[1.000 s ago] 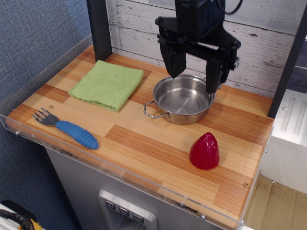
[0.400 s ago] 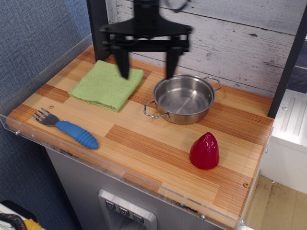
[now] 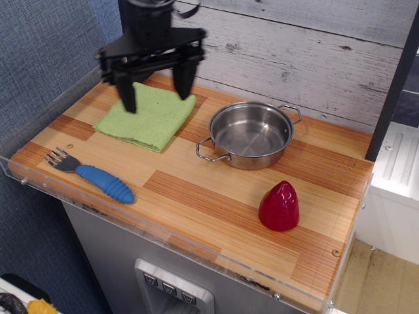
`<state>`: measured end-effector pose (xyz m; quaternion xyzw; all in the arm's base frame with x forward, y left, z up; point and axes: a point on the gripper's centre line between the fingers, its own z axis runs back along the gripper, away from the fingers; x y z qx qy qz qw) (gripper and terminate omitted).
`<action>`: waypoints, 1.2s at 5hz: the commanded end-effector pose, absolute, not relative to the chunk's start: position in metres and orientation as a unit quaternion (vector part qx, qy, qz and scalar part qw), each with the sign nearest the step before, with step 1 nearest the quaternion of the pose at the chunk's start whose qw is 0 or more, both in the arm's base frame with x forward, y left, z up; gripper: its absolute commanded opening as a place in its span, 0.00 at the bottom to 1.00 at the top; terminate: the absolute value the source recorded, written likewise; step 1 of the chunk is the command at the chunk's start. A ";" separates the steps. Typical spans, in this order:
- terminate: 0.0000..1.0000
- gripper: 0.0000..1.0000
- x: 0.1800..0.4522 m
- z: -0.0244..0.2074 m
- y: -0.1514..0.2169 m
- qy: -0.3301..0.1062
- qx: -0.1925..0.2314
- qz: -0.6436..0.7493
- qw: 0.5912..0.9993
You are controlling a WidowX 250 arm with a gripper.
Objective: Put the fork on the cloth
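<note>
The fork [image 3: 91, 174], with a ribbed bright-blue handle and a grey tined head, lies on the wooden table near the front left edge. The light-green cloth [image 3: 145, 118] lies flat at the back left. My gripper [image 3: 156, 95] is open and empty, its two black fingers spread wide, hanging above the cloth. It is well behind and to the right of the fork and partly hides the cloth's far edge.
A steel pan [image 3: 249, 135] with two handles stands right of the cloth. A red cone-shaped object [image 3: 279, 205] stands at the front right. A clear plastic rim [image 3: 39, 124] borders the table's left and front. A wooden wall stands behind.
My gripper has moved left, from above the pan to above the cloth, still open. The fork, cloth, pan and red object have not moved.
</note>
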<state>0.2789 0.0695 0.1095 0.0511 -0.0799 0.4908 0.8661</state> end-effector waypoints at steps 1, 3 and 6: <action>0.00 1.00 0.260 0.091 0.091 -0.102 0.026 0.628 0.771; 0.00 1.00 0.242 0.079 0.111 -0.099 0.021 0.655 0.749; 0.00 1.00 0.236 0.047 0.124 -0.074 0.024 0.664 0.744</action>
